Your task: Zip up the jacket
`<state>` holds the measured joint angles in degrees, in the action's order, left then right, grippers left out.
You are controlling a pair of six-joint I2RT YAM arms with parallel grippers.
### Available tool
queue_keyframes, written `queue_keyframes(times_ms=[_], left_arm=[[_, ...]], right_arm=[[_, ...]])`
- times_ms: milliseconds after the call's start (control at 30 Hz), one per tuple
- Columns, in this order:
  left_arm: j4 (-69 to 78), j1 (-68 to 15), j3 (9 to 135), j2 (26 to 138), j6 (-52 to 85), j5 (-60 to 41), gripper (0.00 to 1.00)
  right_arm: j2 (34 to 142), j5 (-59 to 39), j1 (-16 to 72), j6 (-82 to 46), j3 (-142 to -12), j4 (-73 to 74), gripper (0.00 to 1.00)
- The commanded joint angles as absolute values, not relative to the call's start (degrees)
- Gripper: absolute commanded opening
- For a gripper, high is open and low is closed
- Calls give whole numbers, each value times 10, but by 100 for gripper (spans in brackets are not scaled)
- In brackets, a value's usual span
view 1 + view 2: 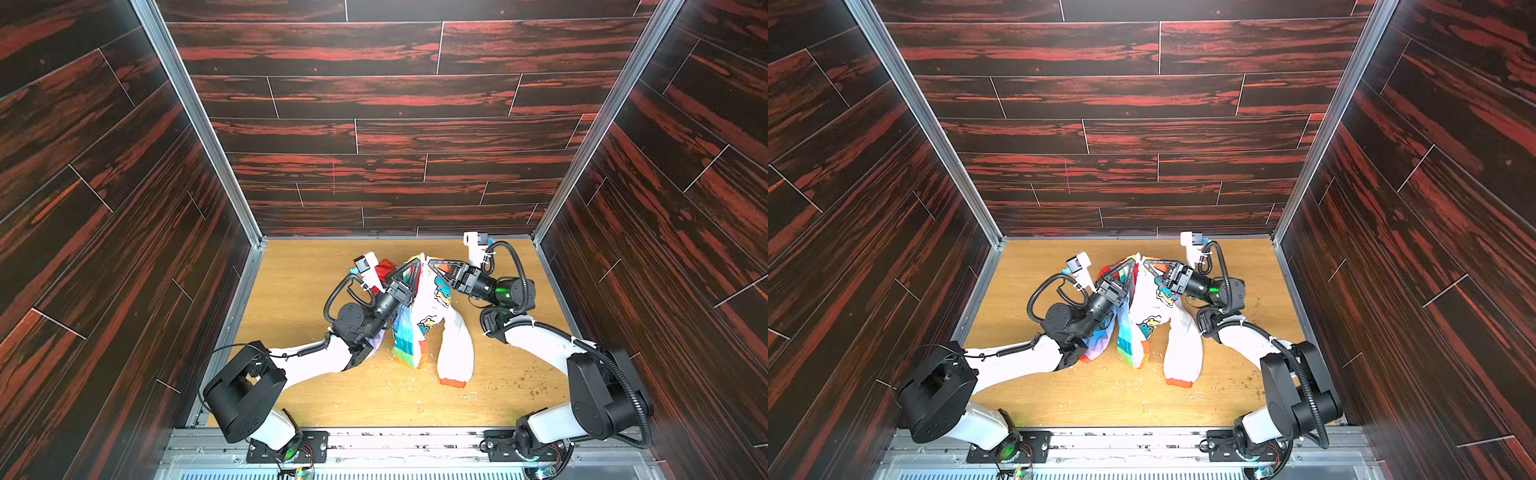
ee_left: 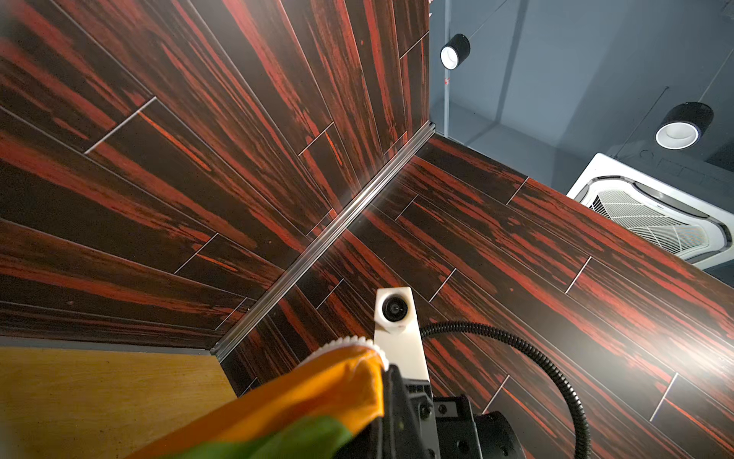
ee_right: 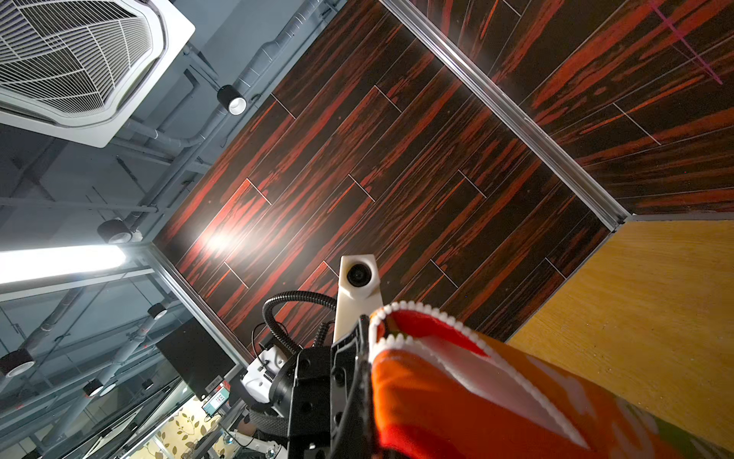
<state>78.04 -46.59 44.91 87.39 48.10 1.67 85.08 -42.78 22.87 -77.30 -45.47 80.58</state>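
Observation:
The jacket (image 1: 420, 328) (image 1: 1142, 320) hangs lifted over the wooden table (image 1: 299, 291), rainbow half on the left, white cartoon half on the right. My left gripper (image 1: 417, 263) (image 1: 1133, 262) is shut on the rainbow half's top edge. My right gripper (image 1: 430, 263) (image 1: 1145, 263) is shut on the white half's top edge, and the two tips almost meet. The jacket front is open, with a gap between the halves lower down. In the left wrist view orange fabric (image 2: 317, 393) with white zipper teeth (image 2: 345, 341) fills the bottom. The right wrist view shows orange-red trim (image 3: 437, 397) and zipper teeth (image 3: 409, 306).
A white sleeve with an orange cuff (image 1: 455, 370) trails onto the table at the front right. Crumbs (image 1: 534, 388) are scattered on the table's right side. Dark red wood-pattern walls (image 1: 124, 208) close in on three sides. Each wrist view faces the other arm's camera (image 2: 394, 310) (image 3: 358, 275).

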Motion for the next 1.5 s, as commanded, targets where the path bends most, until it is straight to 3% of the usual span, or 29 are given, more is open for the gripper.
queue_keyframes(times_ms=[0,700,1467], left_arm=[[809,-468,443,864,484,7,0],[803,-468,430,870,462,-11,0],[665,-468,405,806,410,-29,0]], right_arm=[[837,-419,233,-769,-469,832,0],[831,-409,233,-763,-480,810,0],[812,-408,226,-752,-494,743,0]])
